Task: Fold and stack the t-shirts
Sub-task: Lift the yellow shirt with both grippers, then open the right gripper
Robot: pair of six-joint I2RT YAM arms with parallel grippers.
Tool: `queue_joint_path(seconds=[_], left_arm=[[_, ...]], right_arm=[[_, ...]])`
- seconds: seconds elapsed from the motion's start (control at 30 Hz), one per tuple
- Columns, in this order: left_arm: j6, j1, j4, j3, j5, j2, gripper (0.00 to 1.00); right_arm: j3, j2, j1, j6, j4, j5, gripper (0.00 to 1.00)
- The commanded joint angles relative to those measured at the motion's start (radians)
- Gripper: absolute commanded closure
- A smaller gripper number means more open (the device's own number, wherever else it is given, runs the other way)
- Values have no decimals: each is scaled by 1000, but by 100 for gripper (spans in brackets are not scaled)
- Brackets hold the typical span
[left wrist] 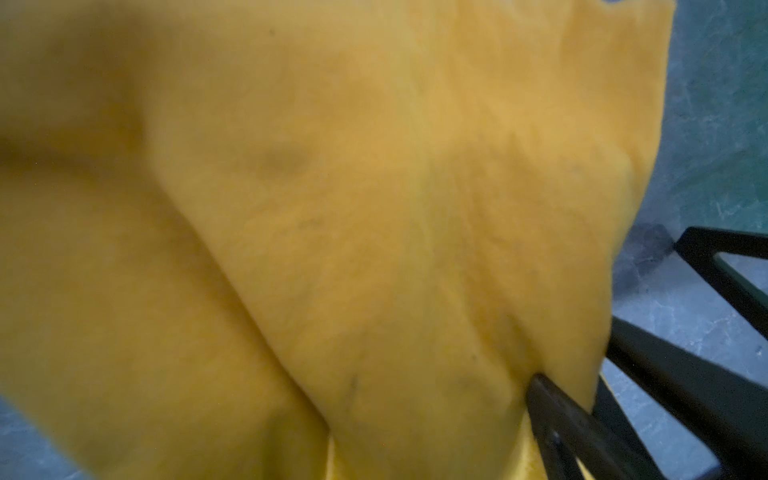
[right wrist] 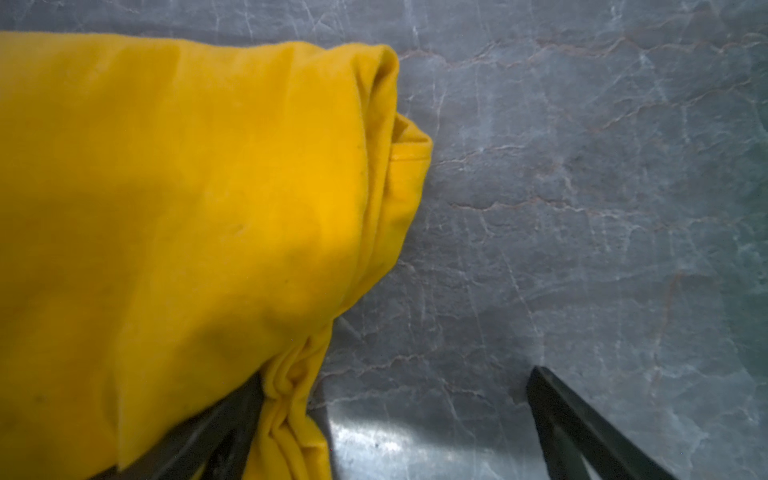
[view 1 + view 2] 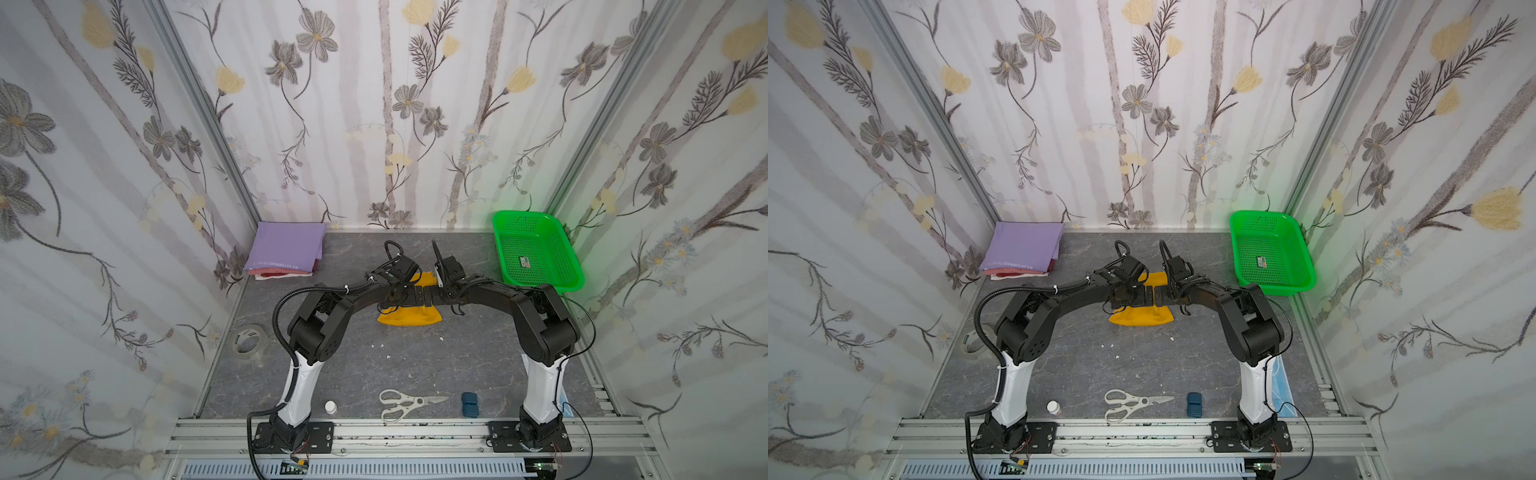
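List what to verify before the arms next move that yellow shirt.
1. Both pairs of jaws open: ok.
2. The yellow shirt folded flat: not ok, bunched and creased.
3. Cloth properly between either pair of jaws: cannot tell.
4. The stack in the back left corner tidy, lavender shirt on top: ok.
5. The scissors away from the yellow shirt, near the front edge: ok.

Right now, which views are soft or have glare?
Left wrist view: yellow t-shirt too close, blurred throughout. Right wrist view: its folds sharp, bright glare patch on the table. Both top views: sharp, green basket tints the nearby wall green.
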Motion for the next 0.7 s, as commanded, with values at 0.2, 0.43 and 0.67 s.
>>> queue_joint_path(seconds=[0.2,0.43,0.67], left_arm=[[-169,-2,70,-117,79,77,0],[-71,-18,22,-69,158,125,0],[48,-20,-54,-92,177,134,29]], right_arm=[[-74,23,16,71,-26,-223,0],[-91,24,16,81,-4,-228,0],[-93,17,4,85,1,-228,0]])
